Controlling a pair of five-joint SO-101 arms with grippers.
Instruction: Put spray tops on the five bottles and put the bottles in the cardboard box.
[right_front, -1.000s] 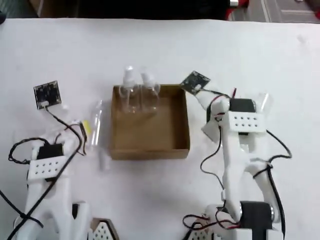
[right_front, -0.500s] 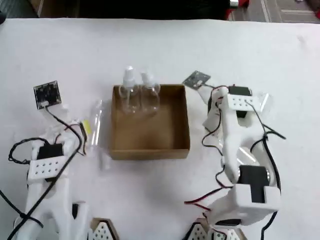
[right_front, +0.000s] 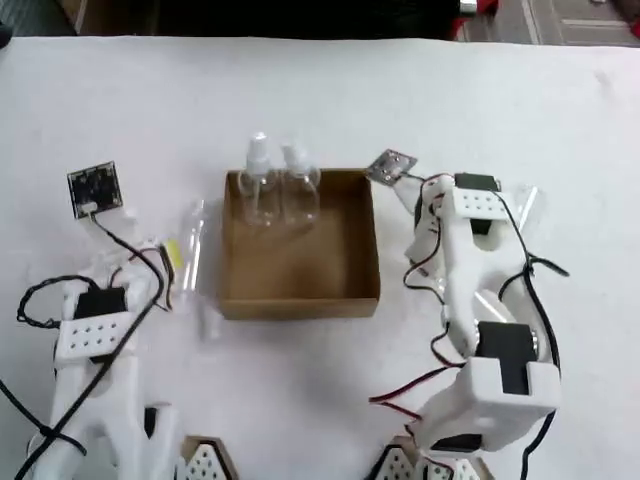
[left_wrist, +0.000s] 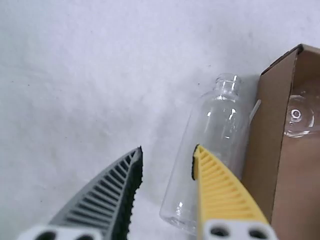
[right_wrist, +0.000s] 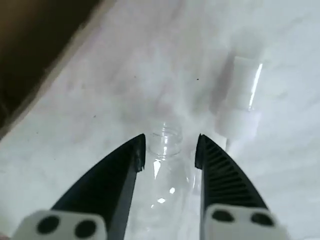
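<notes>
The cardboard box sits mid-table. Two clear bottles with spray tops stand along its far wall. An uncapped clear bottle lies on the table against the box's left side. My left gripper is open, with its yellow finger over this bottle. A loose spray top lies near the box's front left corner. Right of the box, my right gripper is open and straddles the neck of another uncapped bottle. A spray top lies beside it.
Small circuit boards on wires lie at the left and by the box's far right corner. The right arm is folded over the table's right side, trailing cables. The white table stretches bare behind the box.
The right arm has folded, its lower body rising toward the camera and its wrist shifting slightly toward the back. The left arm, the box and the bottles have kept still.
</notes>
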